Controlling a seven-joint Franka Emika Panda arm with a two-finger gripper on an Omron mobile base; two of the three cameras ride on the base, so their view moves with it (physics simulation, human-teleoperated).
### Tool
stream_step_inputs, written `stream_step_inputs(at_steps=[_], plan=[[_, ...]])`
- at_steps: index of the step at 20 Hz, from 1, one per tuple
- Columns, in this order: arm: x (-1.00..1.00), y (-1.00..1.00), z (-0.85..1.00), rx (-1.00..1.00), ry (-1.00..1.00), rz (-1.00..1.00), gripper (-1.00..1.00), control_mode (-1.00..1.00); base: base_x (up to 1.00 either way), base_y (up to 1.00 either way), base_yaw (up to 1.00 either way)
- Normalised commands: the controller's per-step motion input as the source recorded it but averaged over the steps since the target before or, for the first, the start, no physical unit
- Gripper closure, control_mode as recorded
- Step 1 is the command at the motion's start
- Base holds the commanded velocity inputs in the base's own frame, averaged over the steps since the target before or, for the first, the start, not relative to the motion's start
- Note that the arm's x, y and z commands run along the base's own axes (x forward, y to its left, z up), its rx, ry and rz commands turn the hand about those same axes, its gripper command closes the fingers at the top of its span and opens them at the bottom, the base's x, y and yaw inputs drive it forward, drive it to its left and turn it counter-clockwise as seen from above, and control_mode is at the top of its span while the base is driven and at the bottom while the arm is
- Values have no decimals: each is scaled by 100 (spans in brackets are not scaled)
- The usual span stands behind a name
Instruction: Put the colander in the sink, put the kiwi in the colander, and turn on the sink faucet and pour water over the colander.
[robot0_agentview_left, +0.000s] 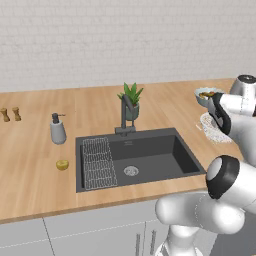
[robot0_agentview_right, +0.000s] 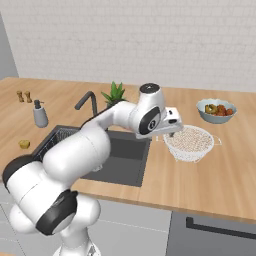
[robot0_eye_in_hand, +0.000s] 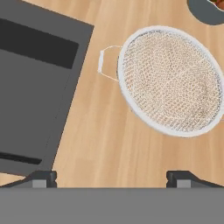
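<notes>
On the counter right of the sink sits the colander, upright, mouth up, empty. I see its wire handle pointing back toward the basin, so its handle-to-handle axis runs roughly across the counter, left to right. Just behind it, apart from it, stands the grey fruit bowl (reddish and green fruit heaped inside). My gripper hangs above the bare wood between sink edge and colander, fingers spread wide, holding nothing. The kiwi lies on the counter at the sink's far left, near the wire rack. Behind the basin stand the sink faucet and a potted plant; the soap dispenser and two small shakers sit further left. My own forearm blocks part of the colander in the left base view.
</notes>
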Motion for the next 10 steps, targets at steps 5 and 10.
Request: stream_step_inputs(at_steps=[5,10], plan=[[17,-20,-35,-9,0,8,-100,-100,0,0,0],[4,-5,-35,-5,-4,3,-100,-100,0,0,0]])
